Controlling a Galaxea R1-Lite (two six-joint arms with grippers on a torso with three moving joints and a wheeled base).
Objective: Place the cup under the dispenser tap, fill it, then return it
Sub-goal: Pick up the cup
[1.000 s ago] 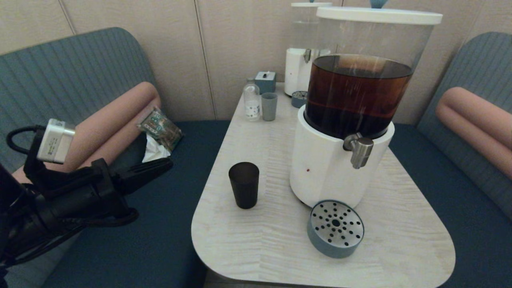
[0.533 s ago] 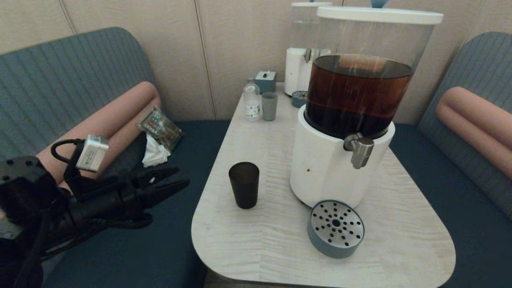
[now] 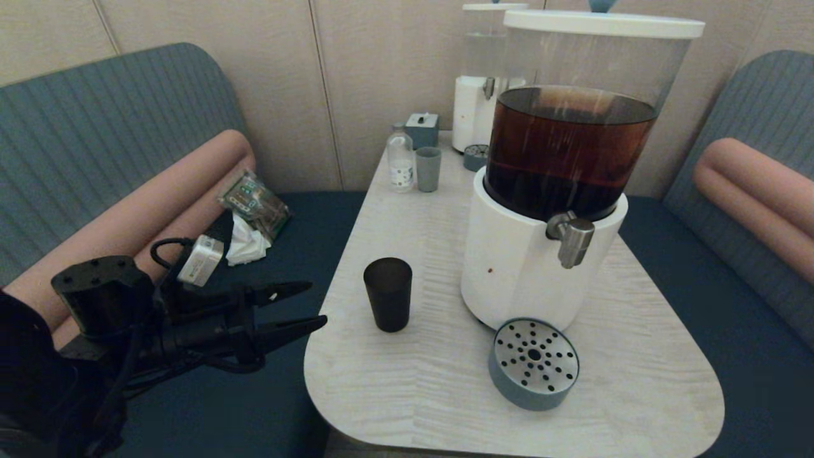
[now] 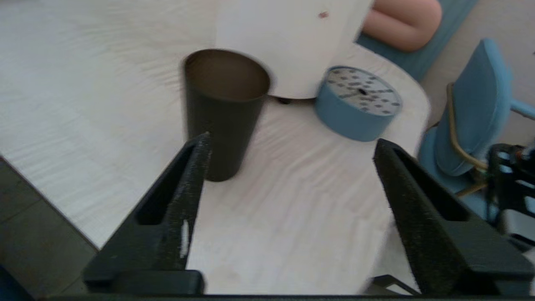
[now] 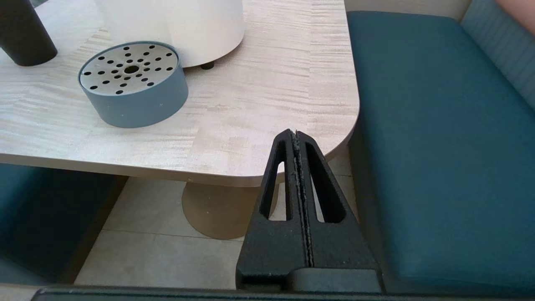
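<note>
No legible txt, brand, nr or sign anywhere in the frames. Water bottle (image 3: 400, 160) at 12 o'clock end of table (image 3: 445, 394) had a white label w/ print, too small to read. Crumpled packet (image 3: 254, 202) on the bench at 10 o'clock showed printed graphics, unreadable. Small white box (image 3: 200, 268) on left arm carried no readable marking. Dispenser (image 3: 534, 267) base was blank except one red dot.
</note>
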